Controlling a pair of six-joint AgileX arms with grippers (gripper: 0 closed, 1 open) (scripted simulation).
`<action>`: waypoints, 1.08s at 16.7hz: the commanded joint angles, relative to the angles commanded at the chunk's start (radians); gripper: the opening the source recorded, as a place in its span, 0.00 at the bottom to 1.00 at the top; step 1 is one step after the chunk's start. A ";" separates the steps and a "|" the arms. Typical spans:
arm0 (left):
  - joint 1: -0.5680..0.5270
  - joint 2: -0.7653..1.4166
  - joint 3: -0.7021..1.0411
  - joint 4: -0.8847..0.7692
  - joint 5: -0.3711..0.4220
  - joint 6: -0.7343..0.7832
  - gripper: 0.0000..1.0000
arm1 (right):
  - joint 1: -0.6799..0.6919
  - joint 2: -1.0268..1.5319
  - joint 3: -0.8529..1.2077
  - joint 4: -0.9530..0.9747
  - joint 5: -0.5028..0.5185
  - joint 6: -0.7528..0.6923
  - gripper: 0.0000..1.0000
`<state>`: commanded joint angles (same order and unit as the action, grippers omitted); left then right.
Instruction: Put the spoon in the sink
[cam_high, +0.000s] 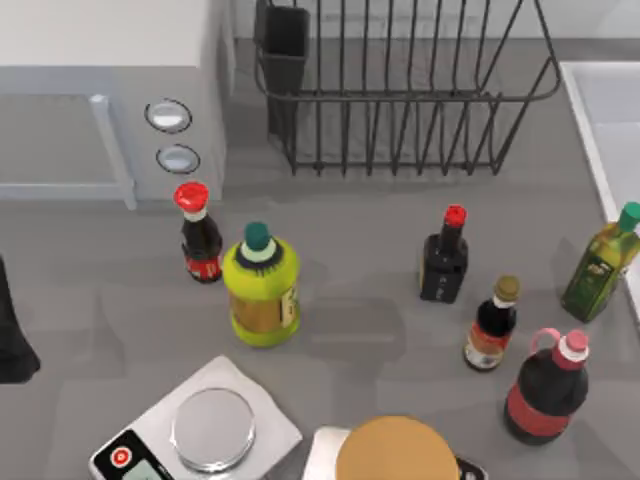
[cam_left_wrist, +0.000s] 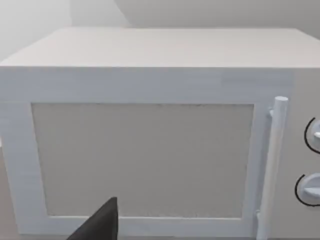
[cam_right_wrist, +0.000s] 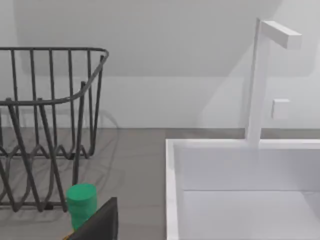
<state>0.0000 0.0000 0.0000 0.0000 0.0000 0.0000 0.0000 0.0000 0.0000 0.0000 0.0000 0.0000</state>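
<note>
Sink (cam_high: 610, 120): white basin with raised rim, at your 2 o'clock on the bench (cam_high: 360, 340), against its right edge; its faucet (cam_right_wrist: 260, 80) stands at the rim. Black wire dish rack (cam_high: 400, 90): 12 o'clock, just left of the sink. Olive-oil bottle (cam_high: 600, 265), green cap: 3 o'clock, beside the sink rim. Microwave (cam_high: 110, 90): 10 o'clock. Left gripper (cam_high: 12, 335): 9 o'clock edge; you cannot tell its opening. Right gripper (cam_right_wrist: 97, 222): likewise cannot tell.
</note>
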 joint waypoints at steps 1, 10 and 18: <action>0.000 0.000 0.000 0.000 0.000 0.000 1.00 | 0.000 0.000 0.000 0.000 0.000 0.000 1.00; 0.000 0.000 0.000 0.000 0.000 0.000 1.00 | -0.165 0.388 0.253 -0.339 -0.035 0.056 1.00; 0.000 0.000 0.000 0.000 0.000 0.000 1.00 | -0.415 1.043 0.631 -0.856 -0.085 0.137 1.00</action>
<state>0.0000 0.0000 0.0000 0.0000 0.0000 0.0000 -0.4146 1.0434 0.6310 -0.8557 -0.0849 0.1374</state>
